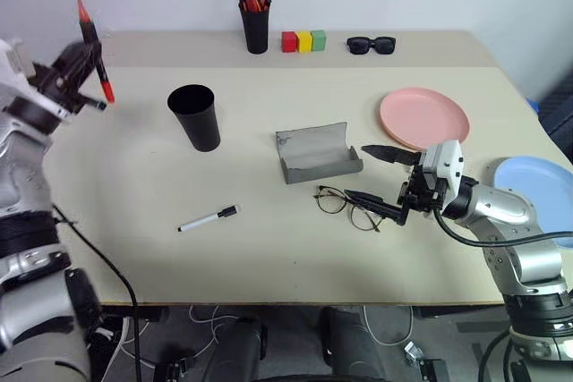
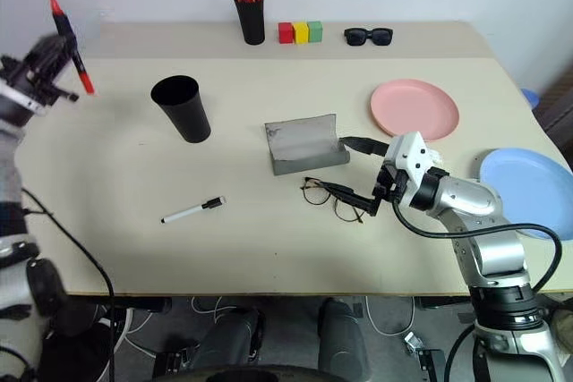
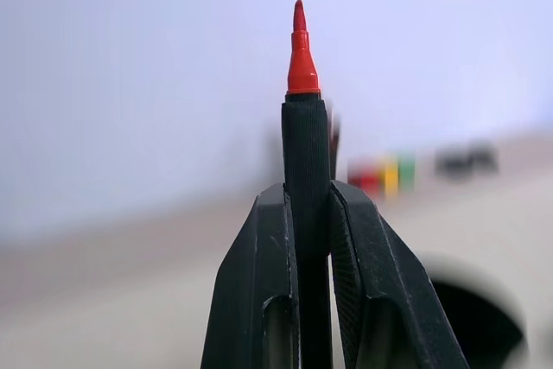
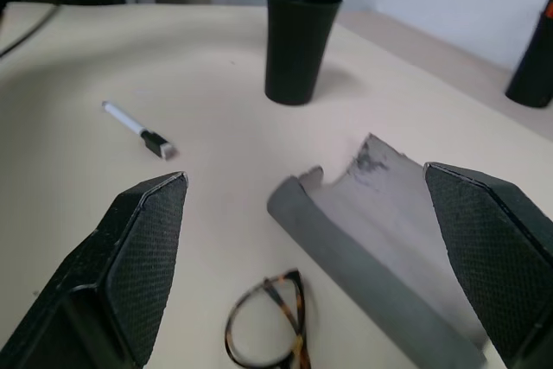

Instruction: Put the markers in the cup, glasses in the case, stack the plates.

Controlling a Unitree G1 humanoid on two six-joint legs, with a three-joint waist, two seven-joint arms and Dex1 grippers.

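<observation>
From the head cameras, the left gripper (image 1: pixel 85 64) is raised above the left side of the surface (image 1: pixel 269 248), clamped on the red-capped marker (image 1: pixel 94 46), which stands nearly upright with its red tip up. The black cup (image 1: pixel 196 116) stands upright, off to the right of that gripper and lower. The step in hand looks to be carrying this marker to the cup; to do it well, bring the marker over the rim, tilt it so one end points down into the mouth, and only then let go, since a release from the side could knock the light cup over. The white marker with the black cap (image 1: pixel 208 218) lies flat on the surface in front of the cup, not yet picked up. The right gripper (image 1: pixel 380 181) hangs with its jaws wide apart just beside the wire-framed glasses (image 1: pixel 345 204), next to the open grey case (image 1: pixel 316 155). The pink plate (image 1: pixel 424 117) and the blue plate (image 1: pixel 537 190) lie apart, unstacked.

In the left wrist view, the fingers (image 3: pixel 259 300) pinch the marker's dark barrel, tip straight ahead.

In the right wrist view, the pads (image 4: pixel 138 248) are spread, holding nothing, with the glasses and case between and beyond them.
</observation>
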